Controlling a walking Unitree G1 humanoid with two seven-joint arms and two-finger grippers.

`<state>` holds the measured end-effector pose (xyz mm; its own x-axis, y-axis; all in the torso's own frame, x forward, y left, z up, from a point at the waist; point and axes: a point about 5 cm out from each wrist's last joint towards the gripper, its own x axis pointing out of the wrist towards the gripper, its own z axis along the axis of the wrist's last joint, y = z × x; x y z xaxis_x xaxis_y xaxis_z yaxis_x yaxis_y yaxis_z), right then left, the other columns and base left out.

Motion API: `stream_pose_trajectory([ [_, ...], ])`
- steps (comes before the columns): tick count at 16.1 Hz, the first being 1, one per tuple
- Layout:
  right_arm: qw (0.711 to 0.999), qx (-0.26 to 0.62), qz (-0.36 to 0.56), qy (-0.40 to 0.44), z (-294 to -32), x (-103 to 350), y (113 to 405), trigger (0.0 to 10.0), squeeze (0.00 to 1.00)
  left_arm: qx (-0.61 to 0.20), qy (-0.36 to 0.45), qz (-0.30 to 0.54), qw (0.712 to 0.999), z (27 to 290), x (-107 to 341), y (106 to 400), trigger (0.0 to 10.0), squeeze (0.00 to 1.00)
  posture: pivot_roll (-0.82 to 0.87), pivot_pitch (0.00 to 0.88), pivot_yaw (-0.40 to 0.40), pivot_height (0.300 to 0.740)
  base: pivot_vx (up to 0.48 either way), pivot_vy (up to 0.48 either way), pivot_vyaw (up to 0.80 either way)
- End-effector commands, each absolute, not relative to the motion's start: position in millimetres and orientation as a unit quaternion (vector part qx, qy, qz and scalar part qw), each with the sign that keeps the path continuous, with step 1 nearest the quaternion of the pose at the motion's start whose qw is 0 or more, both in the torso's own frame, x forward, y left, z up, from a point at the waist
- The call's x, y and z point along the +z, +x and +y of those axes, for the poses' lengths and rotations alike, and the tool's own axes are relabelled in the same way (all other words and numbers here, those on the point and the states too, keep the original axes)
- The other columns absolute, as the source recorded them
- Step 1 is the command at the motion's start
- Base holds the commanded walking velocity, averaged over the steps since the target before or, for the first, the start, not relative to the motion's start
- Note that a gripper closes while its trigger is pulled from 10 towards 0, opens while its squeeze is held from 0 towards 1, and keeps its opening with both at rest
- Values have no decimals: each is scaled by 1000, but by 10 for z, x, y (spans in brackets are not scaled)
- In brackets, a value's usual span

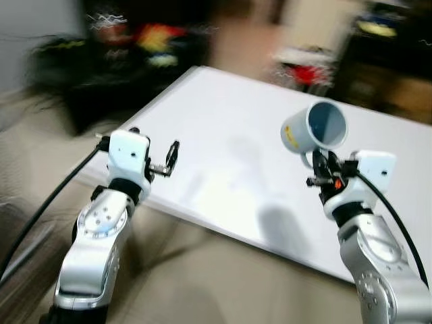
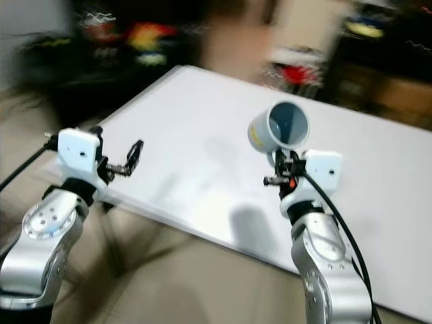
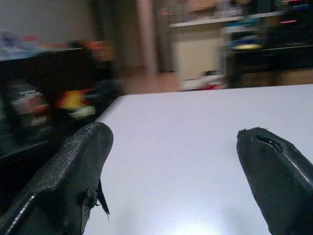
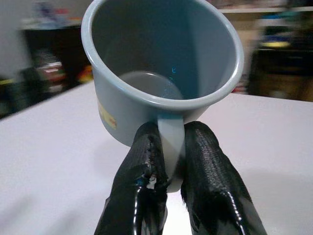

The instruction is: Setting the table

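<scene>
A grey-blue mug (image 1: pixel 314 128) with a yellow label hangs tilted above the white table (image 1: pixel 223 128), its mouth facing me. My right gripper (image 1: pixel 321 169) is shut on the mug's handle (image 4: pixel 170 142), over the table's near right part. The mug (image 4: pixel 161 73) looks empty inside. My left gripper (image 1: pixel 172 156) stands open above the table's near left corner, nothing between its fingers (image 3: pixel 73 171).
The room behind is blurred: dark shelving (image 1: pixel 135 40) with colourful items at the back left, more dark furniture (image 1: pixel 385 54) at the back right. Beige floor (image 1: pixel 202 283) runs along the table's near edge.
</scene>
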<state>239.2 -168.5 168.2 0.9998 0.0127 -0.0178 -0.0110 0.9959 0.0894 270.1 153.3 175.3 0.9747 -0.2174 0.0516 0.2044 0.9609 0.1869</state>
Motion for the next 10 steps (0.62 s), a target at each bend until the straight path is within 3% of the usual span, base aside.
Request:
stream_pose_trajectory([
  [1, 999, -7, 3, 39, -1756, 1718, 2373, 10000, 0, -127, 90, -45, 987, 1438, 1793, 2703, 10000, 0, 8, 0, -60, 740, 461, 0, 0],
  [3, 999, 3, 7, 39, -1729, 1710, 2369, 10000, 0, -130, 96, -45, 986, 1448, 1790, 2698, 10000, 0, 11, 0, -60, 740, 429, 0, 0],
  [10, 999, 21, 25, 38, -1674, 1665, 2379, 10000, 0, -153, 111, -46, 981, 1454, 1795, 2668, 10000, 0, 19, 0, -59, 740, 0, 0, 0],
])
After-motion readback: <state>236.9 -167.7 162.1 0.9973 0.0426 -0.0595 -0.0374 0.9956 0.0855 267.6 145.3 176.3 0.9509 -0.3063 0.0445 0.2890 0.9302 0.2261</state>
